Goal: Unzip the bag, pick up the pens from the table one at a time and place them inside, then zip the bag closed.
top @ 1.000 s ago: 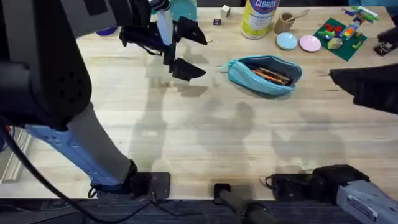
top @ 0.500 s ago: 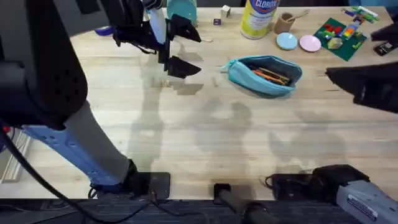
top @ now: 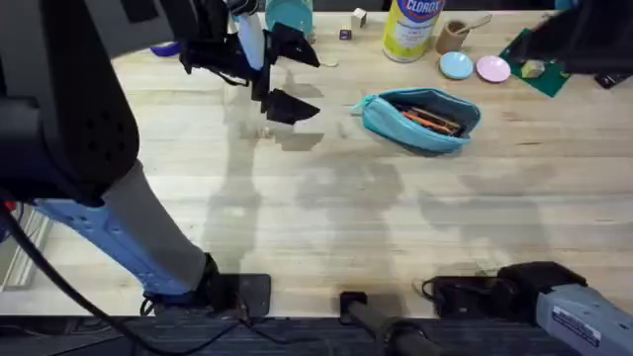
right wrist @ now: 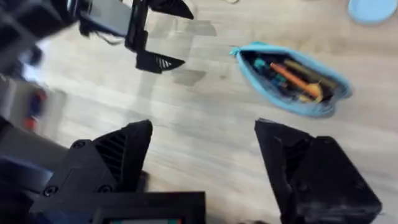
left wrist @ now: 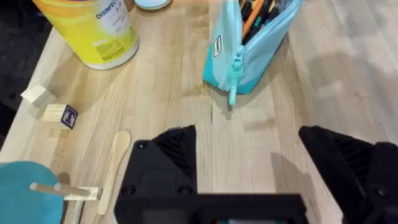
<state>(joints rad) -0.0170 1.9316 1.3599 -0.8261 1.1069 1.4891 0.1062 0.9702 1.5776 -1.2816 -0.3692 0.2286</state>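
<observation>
The turquoise bag (top: 420,120) lies unzipped at the table's (top: 326,208) back centre, its mouth gaping. Dark slim shapes and an orange one lie inside it; I cannot tell whether these are the pens. My left gripper (top: 290,75) hovers open to the left of the bag, with nothing between its fingers. In the left wrist view the bag (left wrist: 249,43) and its zipper pull (left wrist: 234,70) lie just beyond my left gripper (left wrist: 249,155). My right arm (top: 584,40) is raised over the back right corner. My right gripper (right wrist: 205,149) is open, high above the table.
Behind the bag stand a yellow Clorox canister (top: 410,30), a brown cup (top: 453,36), a light-blue dish (top: 456,65) and a pink dish (top: 493,69). A green plate with bricks (top: 534,54) sits partly under the right arm. A wooden spoon (left wrist: 115,163) and small blocks (left wrist: 56,112) lie near the left gripper.
My right arm has swung from the right edge up to the back right corner. The left gripper shifted slightly left a second ago, then held still. The bag has not moved.
</observation>
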